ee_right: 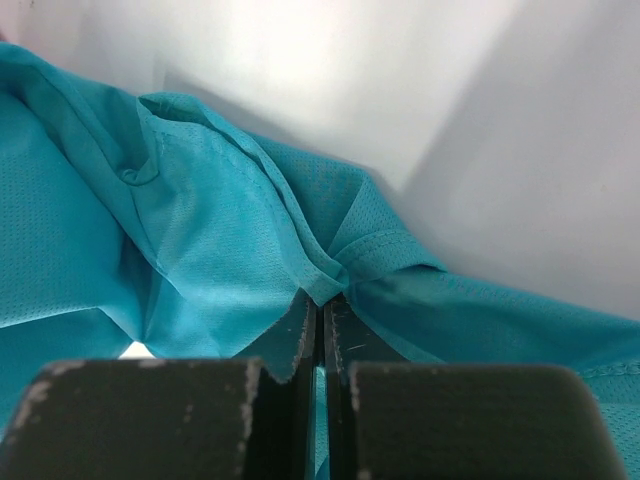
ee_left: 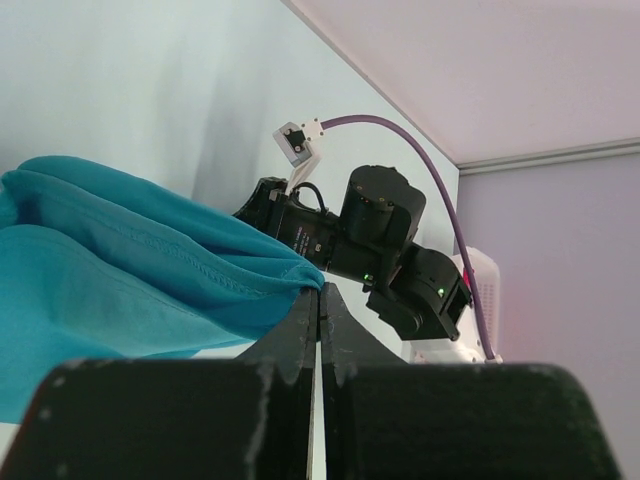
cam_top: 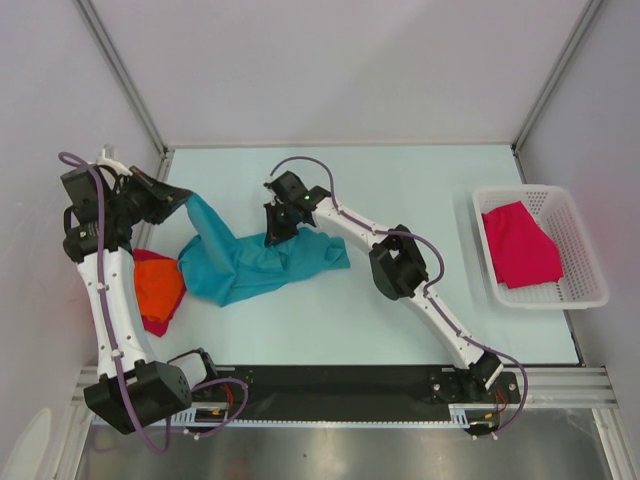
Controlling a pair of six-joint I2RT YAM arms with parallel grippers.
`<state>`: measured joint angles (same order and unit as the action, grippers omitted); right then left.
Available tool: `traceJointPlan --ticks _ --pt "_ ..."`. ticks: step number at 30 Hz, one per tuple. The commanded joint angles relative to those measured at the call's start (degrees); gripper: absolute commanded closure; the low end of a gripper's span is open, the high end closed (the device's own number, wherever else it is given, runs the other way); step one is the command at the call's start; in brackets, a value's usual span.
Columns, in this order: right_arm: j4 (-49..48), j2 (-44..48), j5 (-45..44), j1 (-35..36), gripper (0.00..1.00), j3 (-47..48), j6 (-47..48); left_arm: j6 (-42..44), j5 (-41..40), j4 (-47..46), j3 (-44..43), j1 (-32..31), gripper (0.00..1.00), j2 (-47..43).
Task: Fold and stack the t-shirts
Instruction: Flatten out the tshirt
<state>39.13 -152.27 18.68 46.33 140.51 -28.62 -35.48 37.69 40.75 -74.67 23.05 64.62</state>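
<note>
Nothing can be read in any of the views. The teal t-shirt (cam_top: 262,262) shows only plain cloth and stitching. The white basket (cam_top: 585,255) carries no legible mark. The small white plug (ee_left: 298,138) on the purple cable (ee_left: 400,135) (seen from the left wrist) is too small to tell whether anything is printed on it.

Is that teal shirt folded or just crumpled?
Crumpled, not folded: the teal t-shirt lies bunched, wrinkled, pinched by left gripper and right gripper.
</note>
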Motion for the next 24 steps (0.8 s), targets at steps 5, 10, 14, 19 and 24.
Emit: traceJointPlan --ticks 5,10,14,19,24 --pt "0.85 2.59 -2.15 0.34 1.0 1.52 2.34 0.59 0.28 -2.26 0.93 0.24 1.0 -1.08" --pt "2.87 4.34 -4.96 -0.71 1.0 1.61 4.71 0.51 0.63 -2.17 0.93 0.24 1.0 -1.6" --pt "5.24 6.1 -7.77 -3.86 1.0 1.61 7.43 0.59 0.8 -2.26 0.85 0.24 1.0 -1.95" --pt "7.53 8.91 -9.45 -9.75 1.0 1.96 8.76 0.94 0.89 -1.64 0.93 0.33 1.0 -2.13" --pt "10.61 12.07 -13.66 -15.29 1.0 4.69 10.34 0.77 1.42 -1.9 0.58 0.33 1.0 -1.52"
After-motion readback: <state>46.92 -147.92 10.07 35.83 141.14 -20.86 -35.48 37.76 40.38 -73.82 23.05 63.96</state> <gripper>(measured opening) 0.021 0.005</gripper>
